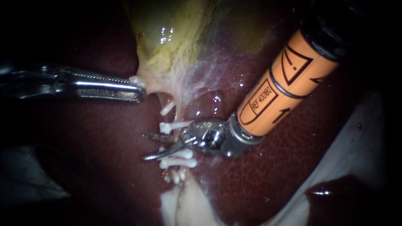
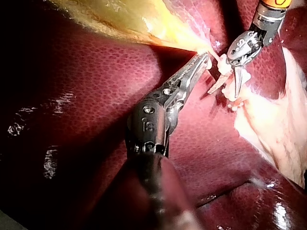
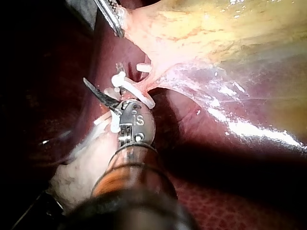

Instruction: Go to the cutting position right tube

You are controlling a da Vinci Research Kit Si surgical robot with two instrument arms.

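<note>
In the endoscope view, your left instrument (image 1: 138,90) pinches the gallbladder's (image 1: 167,42) lower edge, jaws pressed on it. Your right instrument (image 1: 144,146) lies over the liver (image 1: 272,175), blades spread level with the gap between the upper and lower clips (image 1: 176,125) on the tube (image 1: 179,113). You cannot tell which tube it is.

In the left wrist view, your left instrument (image 2: 201,60) grips the gallbladder (image 2: 144,21). The right instrument's (image 2: 224,91) spread blades sit just beside it among the clips (image 2: 223,64).

In the right wrist view, one dark blade of your right instrument (image 3: 103,96) shows beside the clips (image 3: 129,87). The other blade is hidden.
</note>
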